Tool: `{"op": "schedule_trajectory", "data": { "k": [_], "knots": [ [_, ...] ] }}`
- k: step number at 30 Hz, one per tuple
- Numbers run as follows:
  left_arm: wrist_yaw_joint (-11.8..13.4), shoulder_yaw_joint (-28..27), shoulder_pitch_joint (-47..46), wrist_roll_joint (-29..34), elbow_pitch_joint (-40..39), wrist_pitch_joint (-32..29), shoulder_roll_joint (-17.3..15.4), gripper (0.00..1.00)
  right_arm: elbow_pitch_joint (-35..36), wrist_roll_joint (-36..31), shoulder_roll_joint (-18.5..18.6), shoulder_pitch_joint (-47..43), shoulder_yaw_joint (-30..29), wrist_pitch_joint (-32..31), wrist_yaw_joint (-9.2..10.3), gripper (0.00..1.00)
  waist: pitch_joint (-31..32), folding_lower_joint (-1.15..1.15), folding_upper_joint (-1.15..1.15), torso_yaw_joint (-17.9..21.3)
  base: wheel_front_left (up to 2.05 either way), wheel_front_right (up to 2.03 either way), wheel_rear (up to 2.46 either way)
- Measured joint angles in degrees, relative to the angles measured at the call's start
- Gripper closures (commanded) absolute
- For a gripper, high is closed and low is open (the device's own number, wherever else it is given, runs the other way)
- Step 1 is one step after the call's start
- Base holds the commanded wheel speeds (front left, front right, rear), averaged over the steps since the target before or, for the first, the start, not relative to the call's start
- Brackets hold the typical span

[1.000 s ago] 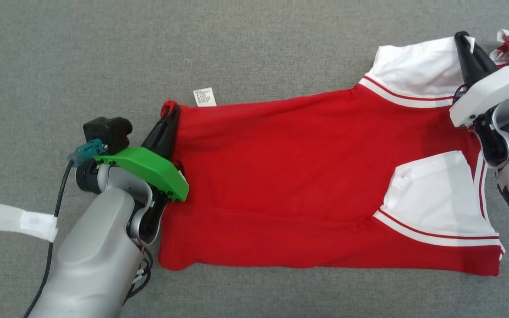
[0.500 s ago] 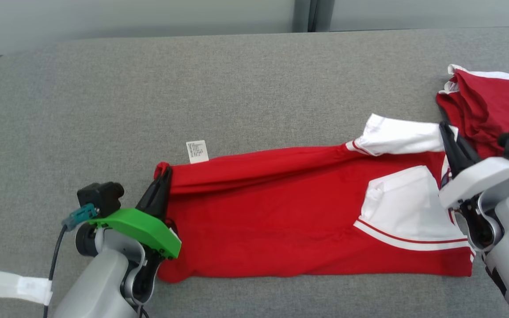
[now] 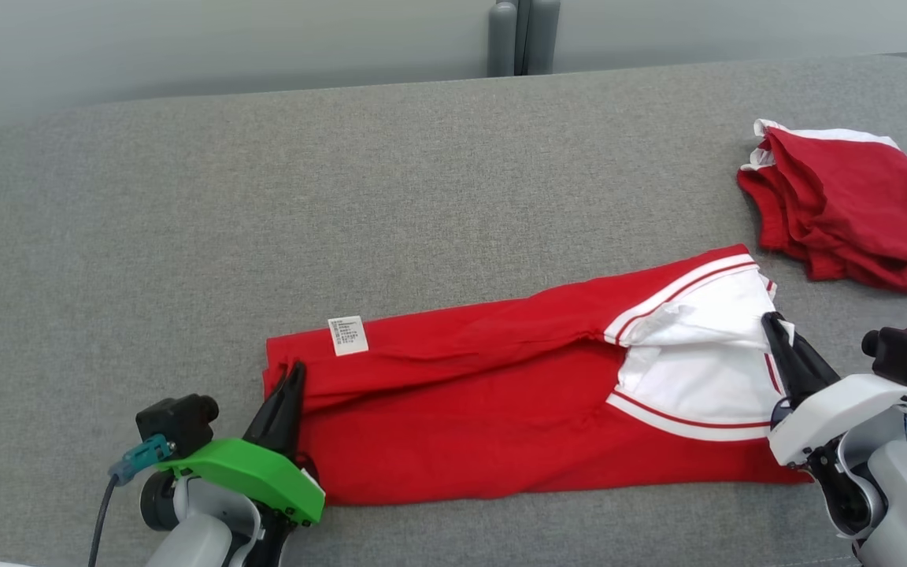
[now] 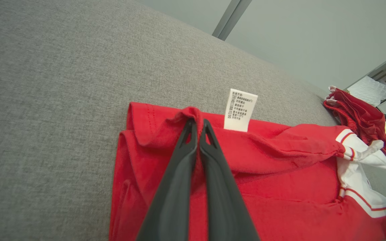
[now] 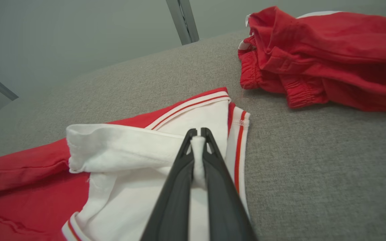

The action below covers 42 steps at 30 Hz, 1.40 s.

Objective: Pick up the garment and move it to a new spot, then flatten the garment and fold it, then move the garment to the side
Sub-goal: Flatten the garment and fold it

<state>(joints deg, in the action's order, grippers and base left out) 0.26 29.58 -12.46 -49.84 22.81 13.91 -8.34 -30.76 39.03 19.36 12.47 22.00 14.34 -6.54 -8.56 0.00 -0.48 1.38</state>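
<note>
The garment is a red shirt with white sleeves, lying lengthwise across the near part of the grey surface, its far long edge folded toward me. A white care label shows near its left end. My left gripper is shut on the red hem corner at the left end. My right gripper is shut on the white sleeve fabric at the right end. In both wrist views cloth is pinched between the dark fingertips.
A second, crumpled red garment lies at the far right of the grey padded surface, also seen in the right wrist view. A pale wall and a grey post stand behind the surface's far edge.
Both grippers have drawn the garment's far edge toward me, folding it over the near half, so it looks narrower. The head camera has tilted up, bringing the far edge and wall into view.
</note>
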Motion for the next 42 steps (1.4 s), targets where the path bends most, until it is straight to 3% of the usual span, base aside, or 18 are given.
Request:
{"op": "schedule_trajectory", "data": {
  "k": [13,14,15,16,17,18,30,42],
  "knots": [
    [2.34,-1.46,6.05,0.11,-4.31,0.27,-2.01,1.00,5.11,-0.88,0.20,-6.18,-1.25,0.00,0.65,1.00,0.01,0.00,0.00,0.02,0.00,0.00,0.00],
    [2.34,-1.35,6.39,0.11,-4.43,0.27,-2.01,1.00,5.13,-0.83,0.04,-6.62,-1.26,0.00,0.65,0.91,0.02,0.00,0.00,0.04,0.00,0.00,0.00],
    [2.35,-1.20,6.77,0.11,-4.49,0.27,-2.02,0.70,5.12,-0.80,-0.10,-7.09,-1.22,0.00,0.65,0.68,0.02,0.00,0.00,0.07,0.00,0.00,0.00],
    [2.35,-0.97,7.05,0.11,-4.50,0.27,-2.03,0.53,5.03,-0.76,-0.22,-7.52,-1.00,0.00,0.65,0.58,0.04,0.00,0.00,0.10,0.00,0.00,0.00],
    [2.36,-0.65,7.27,0.11,-4.52,0.26,-2.08,0.03,5.01,-0.76,-0.32,-8.03,-0.89,0.00,0.65,0.14,0.07,0.00,0.00,0.13,0.00,0.00,0.00],
    [2.36,-0.26,7.53,0.11,-4.58,0.25,-2.15,0.00,4.97,-0.76,-0.37,-8.51,-0.69,0.00,0.64,0.00,0.10,0.00,0.00,0.16,0.00,0.00,0.00],
    [4.54,-3.98,13.94,-0.99,-6.54,-0.20,-5.80,0.00,4.74,-0.76,2.25,-14.36,-3.26,0.00,3.14,0.00,1.43,0.00,0.00,0.60,0.00,0.00,0.00],
    [4.81,-4.86,13.54,1.81,-16.13,0.30,-5.22,0.00,7.94,-0.16,4.07,-12.96,-5.04,-1.47,3.18,0.00,4.38,0.00,0.00,-1.47,0.00,0.00,0.00]
  ]
}}
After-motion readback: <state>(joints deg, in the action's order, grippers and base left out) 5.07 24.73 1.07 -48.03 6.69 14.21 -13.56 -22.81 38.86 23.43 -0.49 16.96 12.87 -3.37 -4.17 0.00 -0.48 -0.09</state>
